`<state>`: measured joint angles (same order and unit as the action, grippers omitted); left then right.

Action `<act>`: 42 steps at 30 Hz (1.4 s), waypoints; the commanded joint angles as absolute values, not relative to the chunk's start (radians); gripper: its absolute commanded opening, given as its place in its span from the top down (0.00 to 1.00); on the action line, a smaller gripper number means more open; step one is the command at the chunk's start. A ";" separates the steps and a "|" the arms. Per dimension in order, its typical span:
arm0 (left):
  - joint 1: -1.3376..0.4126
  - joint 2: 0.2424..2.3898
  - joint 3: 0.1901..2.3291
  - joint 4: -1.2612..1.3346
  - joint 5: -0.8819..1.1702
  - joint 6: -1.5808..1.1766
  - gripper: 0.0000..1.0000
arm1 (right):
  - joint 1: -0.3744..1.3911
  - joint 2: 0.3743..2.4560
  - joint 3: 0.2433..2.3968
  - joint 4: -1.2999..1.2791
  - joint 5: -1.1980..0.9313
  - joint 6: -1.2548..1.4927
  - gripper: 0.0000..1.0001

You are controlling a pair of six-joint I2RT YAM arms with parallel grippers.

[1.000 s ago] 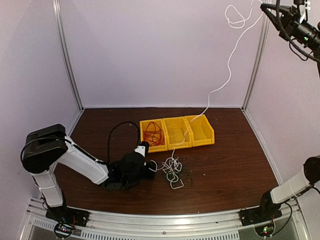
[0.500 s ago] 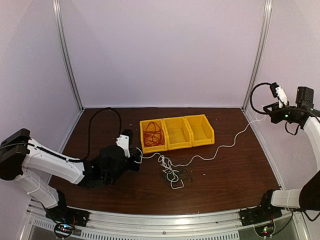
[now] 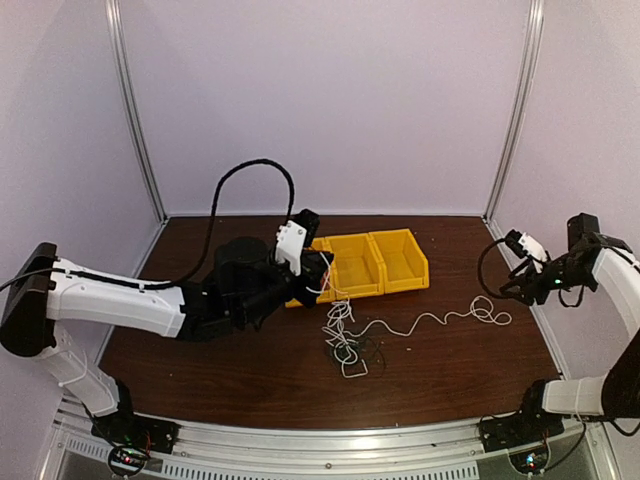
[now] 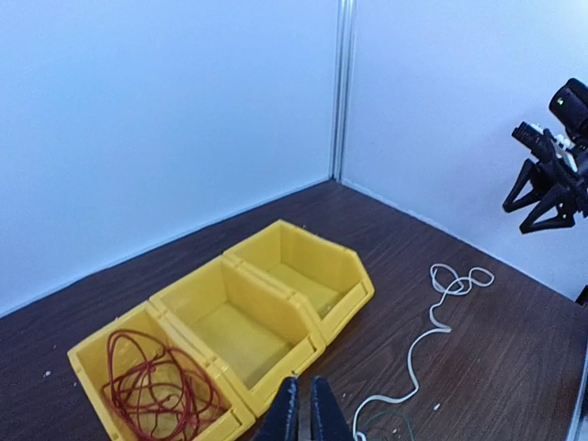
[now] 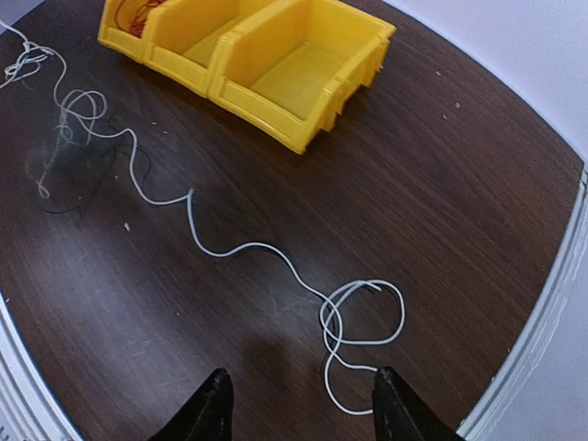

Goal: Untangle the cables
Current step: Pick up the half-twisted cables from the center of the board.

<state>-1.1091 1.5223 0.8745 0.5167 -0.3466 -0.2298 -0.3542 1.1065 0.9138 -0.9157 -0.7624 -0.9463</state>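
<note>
A white cable runs across the table from a clump of white and black cables to loose loops at the right. My right gripper hovers open well above the table near those loops, touching nothing; it also shows in the left wrist view. My left gripper is shut high above the table by the left yellow bin, with a white strand rising from the clump to it. A red cable lies coiled in the leftmost bin.
Three joined yellow bins sit mid-table; the middle one and the right one hold nothing. Metal frame posts and pale walls close in the back and sides. A black arm cable arches above the left arm.
The right gripper came down from high at the upper right, opened and let go of the white cable, which now lies on the table. The left arm rose.
</note>
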 commanded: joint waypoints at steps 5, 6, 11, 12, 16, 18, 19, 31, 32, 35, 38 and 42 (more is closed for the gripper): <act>-1.111 1.574 1.002 0.450 -0.255 -0.180 0.94 | -0.029 1.088 0.878 -0.795 -0.809 -0.917 0.52; -1.111 1.568 0.989 0.452 -0.260 -0.189 0.94 | 0.012 1.120 0.870 -0.774 -0.790 -0.901 0.53; -1.110 1.510 0.892 0.464 -0.292 -0.239 0.94 | 0.121 1.312 0.880 -0.717 -0.769 -0.851 0.56; -1.110 1.499 0.874 0.467 -0.299 -0.246 0.94 | 0.133 1.345 0.887 -0.709 -0.764 -0.847 0.56; -1.111 1.463 0.814 0.480 -0.319 -0.265 0.94 | 0.183 1.448 0.902 -0.649 -0.711 -0.820 0.54; -1.111 1.458 0.798 0.482 -0.326 -0.270 0.94 | 0.215 1.492 0.911 -0.623 -0.683 -0.795 0.53; -1.110 1.457 0.792 0.484 -0.327 -0.270 0.94 | 0.225 1.513 0.919 -0.617 -0.673 -0.787 0.53; -1.111 1.433 0.769 0.482 -0.347 -0.256 0.93 | 0.270 1.612 0.989 -0.616 -0.621 -0.706 1.00; -1.110 1.425 0.769 0.474 -0.353 -0.251 0.93 | 0.271 1.606 1.009 -0.642 -0.628 -0.707 1.00; -1.111 1.395 0.770 0.445 -0.367 -0.243 0.92 | 0.273 1.559 1.094 -0.722 -0.657 -0.705 1.00; -1.110 1.370 0.795 0.380 -0.350 -0.226 0.75 | 0.280 1.468 1.193 -0.800 -0.684 -0.690 1.00; -1.110 1.345 0.811 0.357 -0.286 -0.204 0.47 | 0.319 1.351 1.336 -0.881 -0.676 -0.669 1.00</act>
<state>-1.1091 1.3781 0.7784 0.3756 -0.3370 -0.2340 0.2768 1.4830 1.2045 -0.7708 -0.6544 -0.6998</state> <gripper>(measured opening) 0.448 0.007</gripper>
